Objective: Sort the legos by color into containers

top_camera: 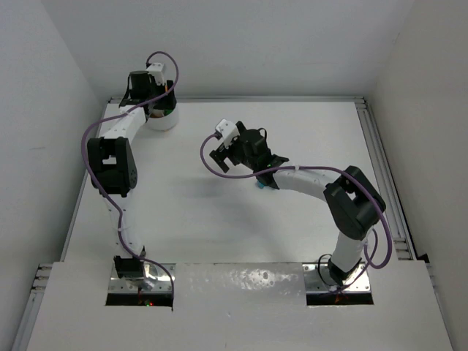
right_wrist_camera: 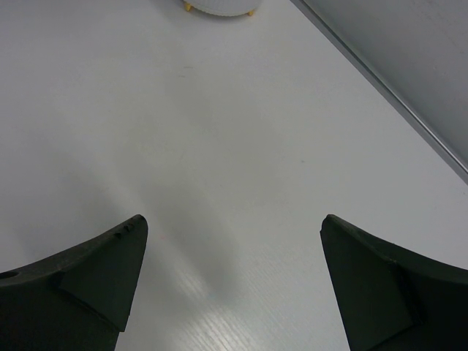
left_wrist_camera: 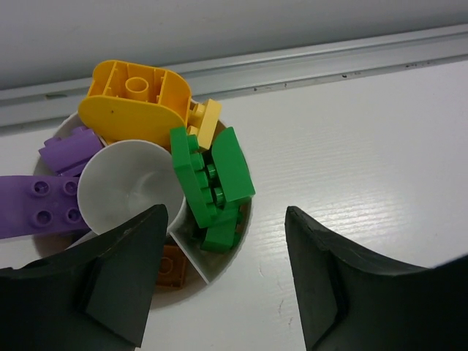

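The left pincer [left_wrist_camera: 225, 219] hangs over the near rim of the small round white plastic bowl [left_wrist_camera: 213, 272]. Its two black fingers stand partly apart with nothing between them. Just ahead of the gap, the green plastic bricks [left_wrist_camera: 212, 175] lie stacked in one compartment. Beyond them, to the left, are a large rounded yellow brick [left_wrist_camera: 135, 102] and a small pale yellow brick [left_wrist_camera: 208, 121]. Purple studded bricks [left_wrist_camera: 40, 205] fill the section left of the bowl's round white centre cup [left_wrist_camera: 128, 186]. An orange brick [left_wrist_camera: 172, 267] shows just beside the left finger. The right pincer [right_wrist_camera: 234, 219] is spread wide and holds nothing. It hovers above the bare white table [right_wrist_camera: 219, 146], with the bowl far ahead of it. A small teal brick [top_camera: 259, 186] lies behind it, under the right arm.
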`<state>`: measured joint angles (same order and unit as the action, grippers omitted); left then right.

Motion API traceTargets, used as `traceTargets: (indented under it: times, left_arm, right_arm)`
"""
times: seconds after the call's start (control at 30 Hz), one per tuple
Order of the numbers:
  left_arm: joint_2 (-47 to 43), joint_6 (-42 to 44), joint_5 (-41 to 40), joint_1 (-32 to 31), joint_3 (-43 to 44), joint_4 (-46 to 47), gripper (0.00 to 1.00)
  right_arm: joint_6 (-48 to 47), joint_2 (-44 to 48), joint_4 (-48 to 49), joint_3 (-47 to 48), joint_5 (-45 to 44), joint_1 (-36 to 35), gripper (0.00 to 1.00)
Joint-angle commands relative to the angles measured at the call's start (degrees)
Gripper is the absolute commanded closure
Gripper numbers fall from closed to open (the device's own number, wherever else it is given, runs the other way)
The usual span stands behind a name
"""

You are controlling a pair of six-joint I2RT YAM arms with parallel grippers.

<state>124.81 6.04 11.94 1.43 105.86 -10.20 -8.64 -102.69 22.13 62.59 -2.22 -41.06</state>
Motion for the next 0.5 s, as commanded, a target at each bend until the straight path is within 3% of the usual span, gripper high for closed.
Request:
traceTargets:
  times: [0.0,0.1,0.3,0.37,0.47]
  left_arm:
    - [-3.6,0.5,0.3,-0.1,3.0,-1.4,0.37]
    - [-4.4,-0.2,0.5,-0.1,4.9,-2.9,0.37]
    - [-5.9,0.8,2.6,-0.1,10.5,-7.0,0.36]
    - [-6.5,2.6,4.1,-0.2,12.5,-9.4,0.37]
    - [-7.6,6.4,10.0,-0.9,13.0,-14.4,0.39]
  right_arm:
    - [1.6,2.3,0.6,1.6,0.9,0.1,0.01]
    - [4.7,2.0,-2.3,3.8,-1.3,0.3,0.01]
    - [16.2,-1.0,-22.7,17.1,-5.3,4.5,0.01]
    - [20.9,0.1,-28.2,17.7,-5.3,8.5,0.01]
    - [35.6,2.7,-34.2,15.3,-2.0,16.4,0.01]
